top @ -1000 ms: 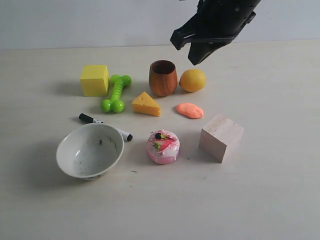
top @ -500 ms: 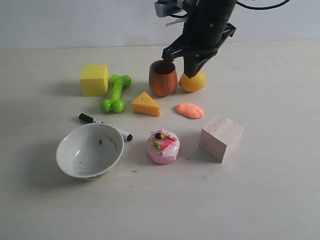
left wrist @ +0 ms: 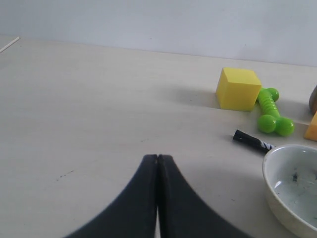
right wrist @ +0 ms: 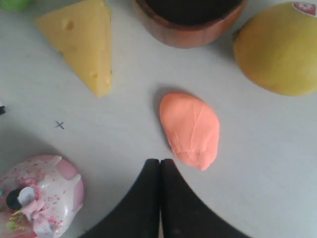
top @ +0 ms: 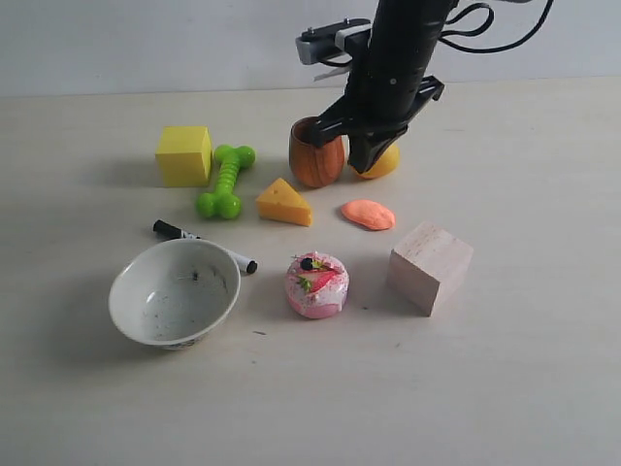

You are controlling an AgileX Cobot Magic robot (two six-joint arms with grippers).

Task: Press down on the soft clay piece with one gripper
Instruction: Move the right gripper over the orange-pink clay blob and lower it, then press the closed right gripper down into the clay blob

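closed claw hangs over the orange clay

the right claw (top: 359, 161) is black and has two fingers. it hangs above the pale table (top: 524, 379), in front of the brown wooden cup (top: 310, 163) and the round yellow lemon (top: 386, 161) as the outside camera sees it. in the right wrist view its two fingers are pressed tight together, and it holds nothing.

the small flat salmon-orange clay piece (top: 368, 214) lies on the table, between the yellow-orange cheese wedge (top: 283, 202) and the pale wooden block (top: 429, 265). the lemon and the cup are just behind it. the round pink cake (top: 316, 284) sits in front of it, nearer the camera. the clay is a smooth oval with a faint crease on top. the claw tips do not touch it; there is a gap between them.

the left claw (left wrist: 157, 158) shows only in its own wrist view. its fingers are shut tight too, with nothing in them. it is over a bare part of the table, well apart from the clay.

on the left side of the table are a yellow cube (top: 183, 154), a bright green bumpy dumbbell toy (top: 226, 181), a black and white marker pen (top: 175, 231) and a white bowl (top: 165, 335) with dark specks inside.
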